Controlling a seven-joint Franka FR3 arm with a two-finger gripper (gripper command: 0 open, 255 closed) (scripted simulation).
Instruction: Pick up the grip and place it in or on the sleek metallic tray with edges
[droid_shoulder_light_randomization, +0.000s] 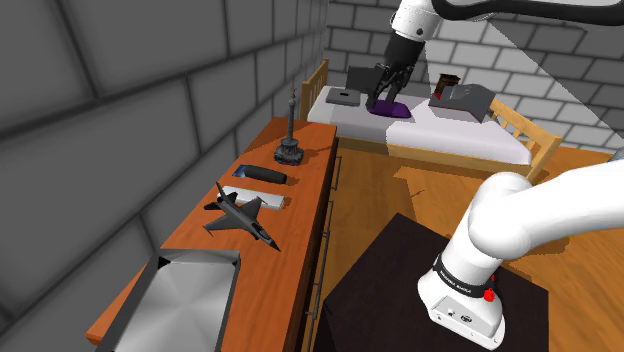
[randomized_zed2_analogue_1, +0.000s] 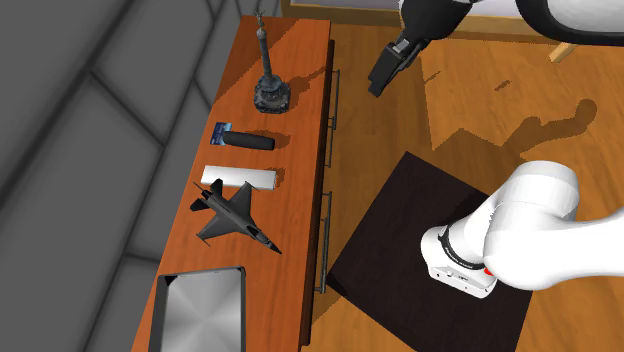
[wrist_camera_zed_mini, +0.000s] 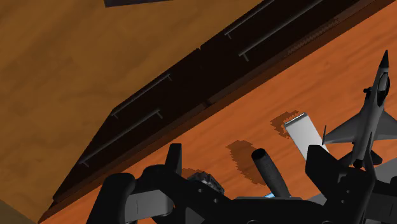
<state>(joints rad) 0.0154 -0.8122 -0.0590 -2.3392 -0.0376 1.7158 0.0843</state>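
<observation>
orange-brown wood forms the long table (droid_shoulder_light_randomization: 305, 200) that runs along a grey block wall (droid_shoulder_light_randomization: 120, 120), with drawer rails down its front, which faces the wooden floor (randomized_zed2_analogue_1: 400, 120). nearest on it, at the shoulder view's lower left, sits the metallic tray (droid_shoulder_light_randomization: 185, 300) with raised dark edges and a brushed, bare inside. just past the tray stands a grey model jet (droid_shoulder_light_randomization: 240, 215), its nose slanting toward the tray end and the table's front edge. right behind the jet's tail lies a flat white slab (droid_shoulder_light_randomization: 268, 200). next along comes the grip (droid_shoulder_light_randomization: 262, 176), a short dark cylinder lying on its side across the table, with a bit of blue at its wall-side end. it lies near the slab but apart from it, and well apart from the tray. farther on rises a dark stand with a tall thin post (droid_shoulder_light_randomization: 290, 148).

on the floor beside the table's near half sits the black box (droid_shoulder_light_randomization: 400, 280) that carries the arm's white base. the gripper (droid_shoulder_light_randomization: 388, 88) hangs high in the air, off the table's front edge and over the floor in the second exterior view. its fingers (wrist_camera_zed_mini: 174, 159) stand apart and clasp nothing; in the wrist view the grip shows between them, far off on the table and untouched.

beyond the table's far end, a wooden-framed bed (droid_shoulder_light_randomization: 470, 140) with a white cover bears a purple item and some dark boxes.
</observation>
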